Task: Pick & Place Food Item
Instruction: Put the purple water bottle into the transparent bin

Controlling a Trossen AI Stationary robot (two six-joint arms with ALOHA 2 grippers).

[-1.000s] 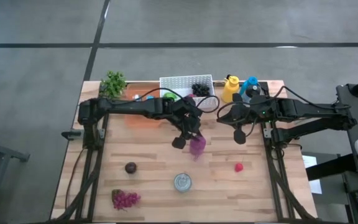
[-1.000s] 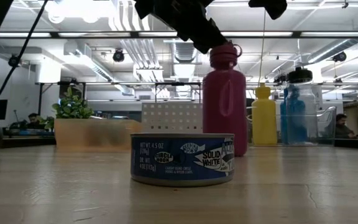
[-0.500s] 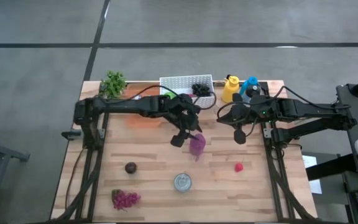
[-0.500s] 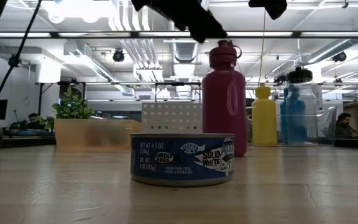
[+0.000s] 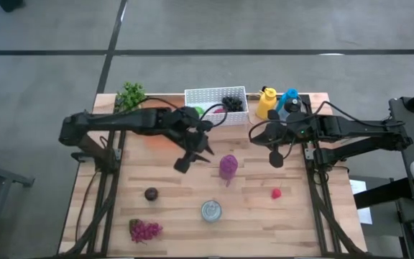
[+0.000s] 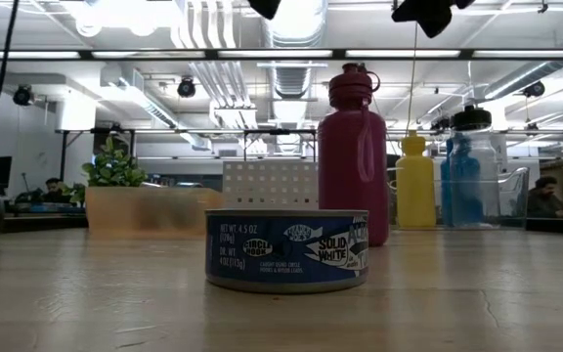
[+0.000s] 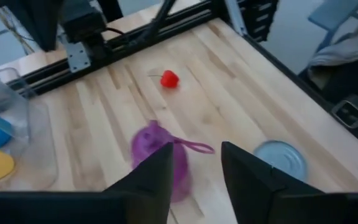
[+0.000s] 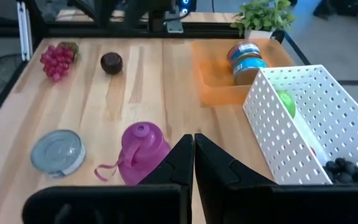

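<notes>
Left gripper (image 5: 182, 164) withdrawn from purple bottle (image 5: 228, 166), jaws apart

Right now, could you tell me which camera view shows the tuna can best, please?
The low view: the tuna can sits front and centre, its label readable. The high view shows only its lid, the right wrist view shows it whole but at an angle, and the left wrist view shows it blurred.

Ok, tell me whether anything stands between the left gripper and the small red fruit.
Yes: the magenta water bottle stands upright almost on the line from the left gripper, which is open, to the small red fruit. The right gripper hovers shut above the table nearer that fruit, with nothing visible between them.
</notes>
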